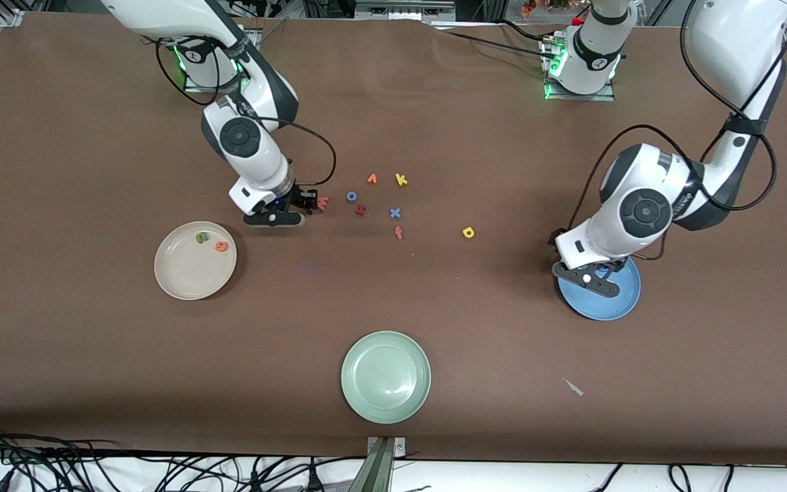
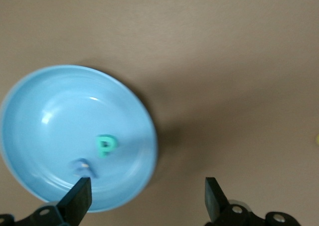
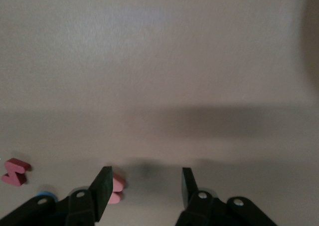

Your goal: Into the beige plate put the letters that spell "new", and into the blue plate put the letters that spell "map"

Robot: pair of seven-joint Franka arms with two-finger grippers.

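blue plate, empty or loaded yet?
Loaded, partly. The left wrist view shows the blue plate holding a teal p and a blue letter. The yellow letter lies out on the table.

n [image 1: 201,238], e [image 1: 221,247] in beige plate [image 1: 182,280]

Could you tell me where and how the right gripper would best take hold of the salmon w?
The w lies flat on the table beside the right gripper, so come straight down from above. Set the open jaws either side of its thin outer edges and pinch across the narrower width; being flat, it offers nothing to grip from the side.
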